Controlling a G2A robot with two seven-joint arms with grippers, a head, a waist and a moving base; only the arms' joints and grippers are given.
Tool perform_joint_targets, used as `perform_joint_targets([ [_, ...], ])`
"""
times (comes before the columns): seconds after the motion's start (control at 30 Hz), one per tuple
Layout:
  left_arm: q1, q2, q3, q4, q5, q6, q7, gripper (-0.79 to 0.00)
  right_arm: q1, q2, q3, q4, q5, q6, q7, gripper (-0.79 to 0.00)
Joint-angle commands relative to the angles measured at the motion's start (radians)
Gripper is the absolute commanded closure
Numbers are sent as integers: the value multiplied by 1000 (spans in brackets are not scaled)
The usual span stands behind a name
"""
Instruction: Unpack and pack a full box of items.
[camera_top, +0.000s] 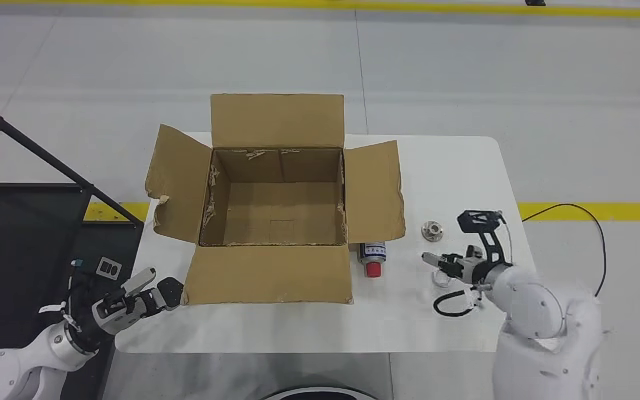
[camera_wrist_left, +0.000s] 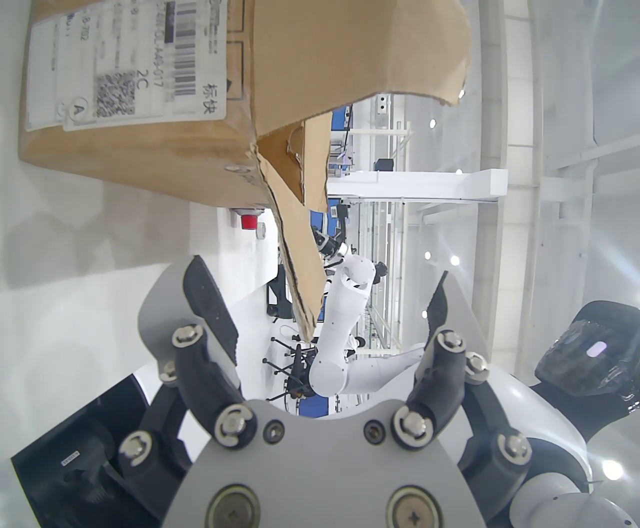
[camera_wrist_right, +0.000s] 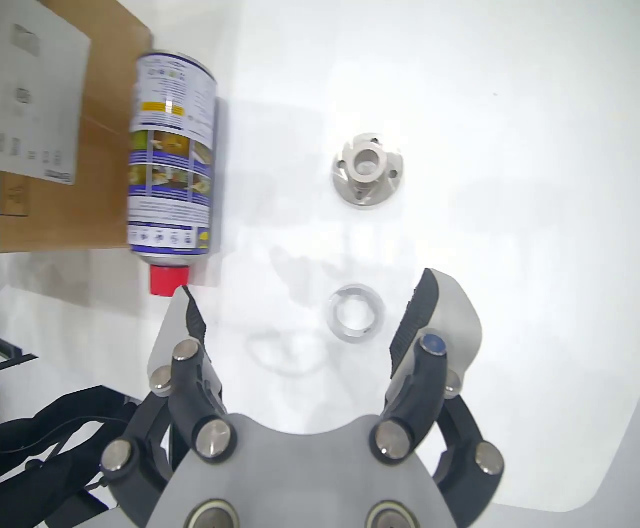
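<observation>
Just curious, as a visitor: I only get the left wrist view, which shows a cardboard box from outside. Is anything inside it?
Observer: No. In the top view the cardboard box stands open, flaps spread, its floor bare.
Visitor: What's the red bit past its corner?
Observer: The cap of a spray can lying on its side alongside the box.
Visitor: Anything else out there?
Observer: A metal flange and a metal ring lie on the table near the open right tool.
</observation>
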Motion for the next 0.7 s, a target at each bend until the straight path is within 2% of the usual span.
perform_joint_targets([
  [0.0,0,0,0,0,0,0,0,-785,11,6,-8,29,-60,4,-11,-526],
  [0.1,0,0,0,0,0,0,0,-785,25,14,-16,58,-98,3,-9,-486],
  [0.13,0,0,0,0,0,0,0,-785,28,17,-14,64,-106,2,-4,-400],
  [0.23,0,0,0,0,0,0,0,-785,35,25,-8,78,-100,-2,10,-345],
  [0.37,0,0,0,0,0,0,0,-785,44,35,-16,96,-89,-20,54,-234],
  [0.67,0,0,0,0,0,0,0,-785,62,56,-35,133,-87,-23,95,-252],
])
